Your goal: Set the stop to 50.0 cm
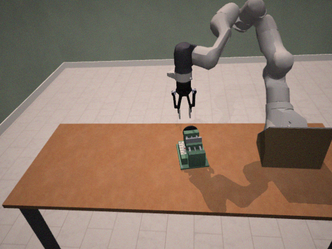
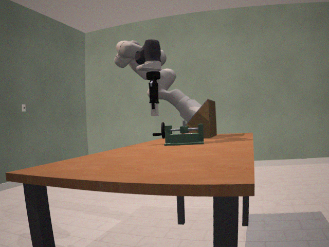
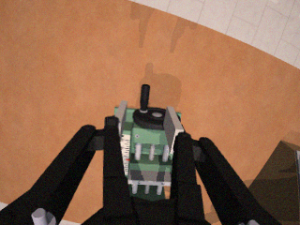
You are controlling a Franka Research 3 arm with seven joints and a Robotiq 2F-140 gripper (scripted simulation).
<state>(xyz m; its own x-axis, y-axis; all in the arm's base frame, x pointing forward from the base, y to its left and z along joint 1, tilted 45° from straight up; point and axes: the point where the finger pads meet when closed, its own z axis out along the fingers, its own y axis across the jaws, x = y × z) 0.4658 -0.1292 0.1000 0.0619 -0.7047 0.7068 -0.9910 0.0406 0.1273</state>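
A green slide fixture (image 1: 192, 152) stands in the middle of the wooden table. Its black handwheel (image 1: 190, 127) is at the far end, with a crank handle sticking out (image 2: 157, 134). A green stop block (image 2: 183, 129) sits on the grey rods, about midway along them. A white scale strip (image 1: 182, 148) runs along the left side. My gripper (image 1: 184, 115) hangs in the air above the handwheel end, pointing down, fingers partly apart with nothing between them. In the wrist view the fixture (image 3: 146, 150) lies below, between my fingers, with the handwheel (image 3: 149, 114) at its far end.
The brown wedge-shaped base block (image 1: 293, 147) of the arm stands at the table's right, behind the fixture in the side view (image 2: 205, 119). The table's far edge runs just behind the handwheel.
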